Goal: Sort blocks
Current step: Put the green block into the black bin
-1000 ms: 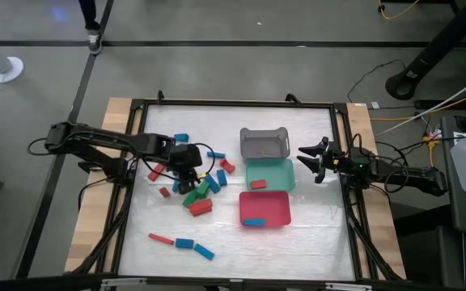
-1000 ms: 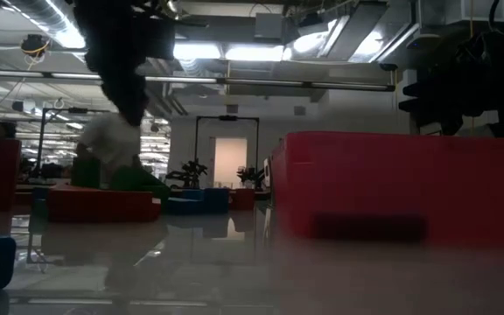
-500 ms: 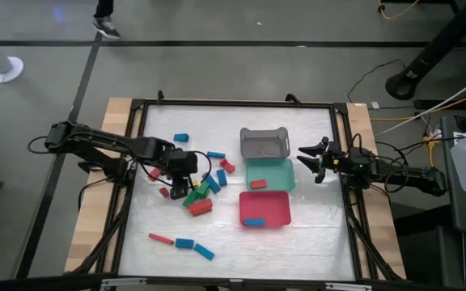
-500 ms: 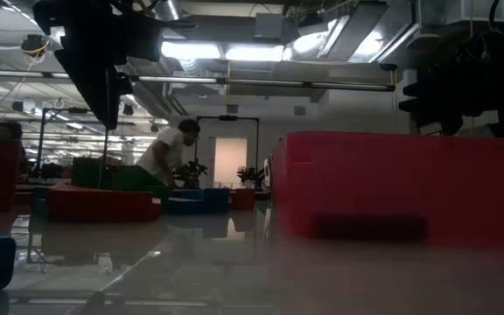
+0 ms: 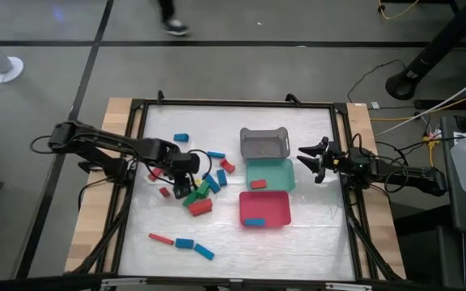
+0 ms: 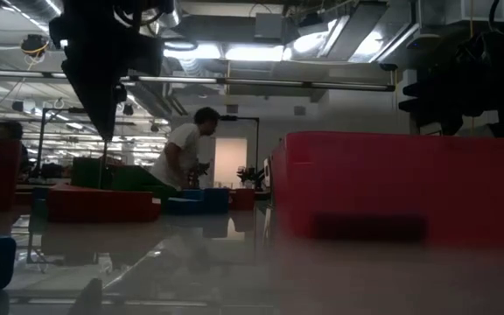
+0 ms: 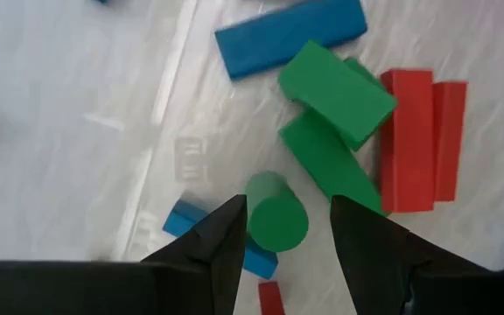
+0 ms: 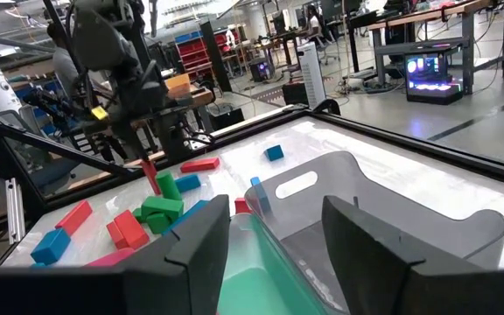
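The blocks [image 5: 205, 187] lie in a loose pile of red, blue and green left of the table's middle, with more scattered around it. My left gripper [image 5: 183, 191] [image 6: 108, 131] hangs open over the pile's left side, pointing down. In the left wrist view, my left gripper [image 7: 289, 208] has one finger on each side of a green cylinder [image 7: 276, 220] that stands on end on the table; a gap shows beside at least one finger. My right gripper [image 5: 302, 156] [image 8: 274, 219] waits open at the table's right edge, facing the trays.
Three trays stand right of the pile: grey tray [image 5: 246, 134], teal tray [image 5: 280, 171] holding a red block [image 5: 257, 184], red tray [image 5: 272, 202] holding a blue block [image 5: 254, 221]. Three blocks [image 5: 184, 242] lie near the near edge. A person [image 6: 182, 153] walks in the room behind.
My left gripper has shifted a little toward the table's left and near edge, and has come down closer to the pile. The person in the room behind has walked on.
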`<state>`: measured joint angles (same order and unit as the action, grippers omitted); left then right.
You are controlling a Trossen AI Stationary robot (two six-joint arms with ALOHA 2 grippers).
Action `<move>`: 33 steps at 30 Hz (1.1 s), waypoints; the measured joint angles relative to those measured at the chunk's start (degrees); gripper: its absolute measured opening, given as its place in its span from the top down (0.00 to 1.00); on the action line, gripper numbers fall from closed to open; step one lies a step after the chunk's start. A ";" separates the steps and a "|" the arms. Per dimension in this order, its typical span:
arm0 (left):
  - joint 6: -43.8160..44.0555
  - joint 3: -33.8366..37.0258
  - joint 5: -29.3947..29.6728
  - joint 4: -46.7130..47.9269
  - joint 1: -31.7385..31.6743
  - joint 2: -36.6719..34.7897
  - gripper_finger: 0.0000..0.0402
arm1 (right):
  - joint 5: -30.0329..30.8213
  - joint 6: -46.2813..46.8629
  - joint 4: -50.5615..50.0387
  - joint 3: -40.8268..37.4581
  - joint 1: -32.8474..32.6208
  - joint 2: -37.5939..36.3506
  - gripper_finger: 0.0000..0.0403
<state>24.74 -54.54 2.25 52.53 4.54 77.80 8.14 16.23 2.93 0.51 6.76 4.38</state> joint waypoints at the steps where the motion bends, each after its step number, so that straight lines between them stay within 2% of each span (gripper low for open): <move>1: -0.47 0.00 -0.09 0.20 0.00 0.54 0.61 | -0.01 0.00 0.01 0.00 0.00 0.00 0.54; 12: -3.75 0.00 -0.36 1.01 0.00 3.47 0.61 | -0.02 -0.02 -0.01 -0.02 0.00 0.00 0.54; 33: -0.64 0.00 -0.80 1.12 1.17 3.47 0.61 | -0.11 -0.02 -0.03 0.01 0.00 0.00 0.54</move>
<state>24.10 -54.54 1.45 53.65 5.71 81.28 8.03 16.21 2.90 0.51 6.76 4.38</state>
